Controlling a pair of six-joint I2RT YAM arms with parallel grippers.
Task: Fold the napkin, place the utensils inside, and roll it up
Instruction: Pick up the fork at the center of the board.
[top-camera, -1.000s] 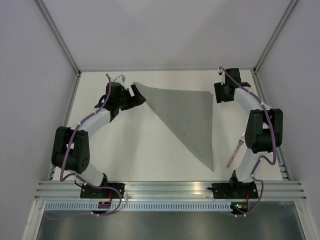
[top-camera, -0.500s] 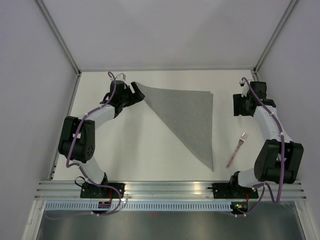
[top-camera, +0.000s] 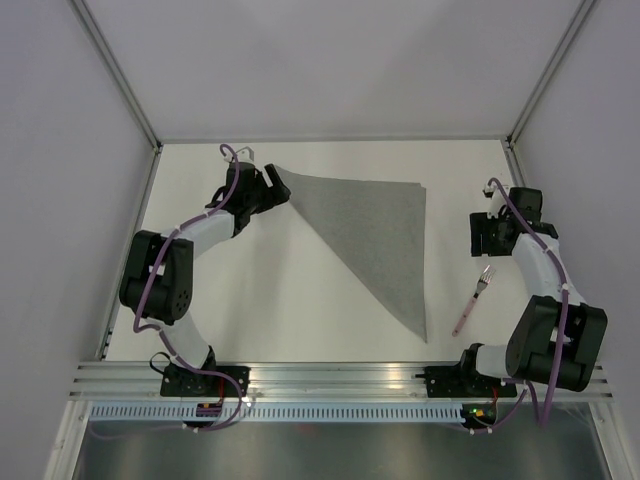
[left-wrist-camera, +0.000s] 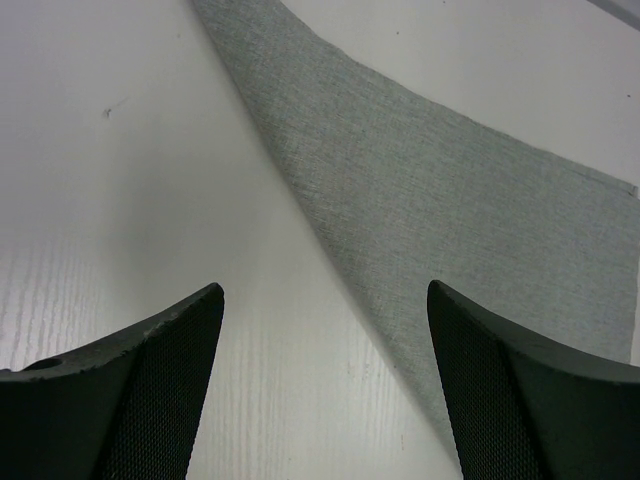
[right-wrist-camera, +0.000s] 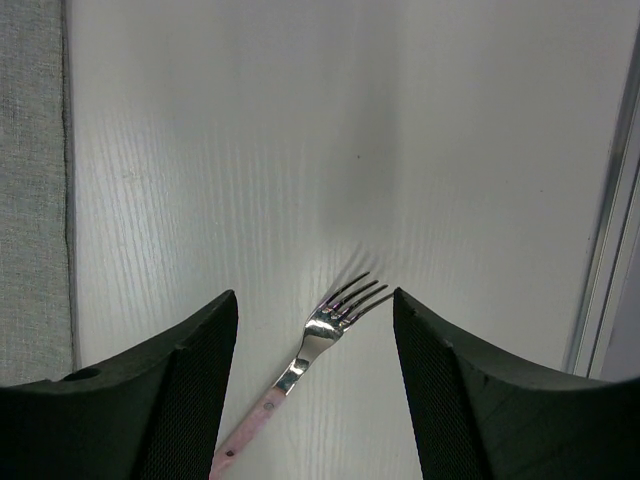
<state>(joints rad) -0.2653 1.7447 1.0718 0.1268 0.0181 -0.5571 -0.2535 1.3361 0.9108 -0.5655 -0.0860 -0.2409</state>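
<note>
Right tool (top-camera: 492, 238) drawn back toward the fork (top-camera: 472, 300)

Right of the napkin (top-camera: 375, 235), apart from its edge, the fork is laid flat on the surface (top-camera: 300, 300), tines pointing away. Just beyond those tines the right tool is held wide open and empty. At the far-left corner of the napkin, which is folded to a triangle, the left tool (top-camera: 272, 190) is spread open, nothing gripped.

Left hand (left-wrist-camera: 320, 300) fingers spread wide; right hand (right-wrist-camera: 315, 300) likewise; elbows bent.
</note>
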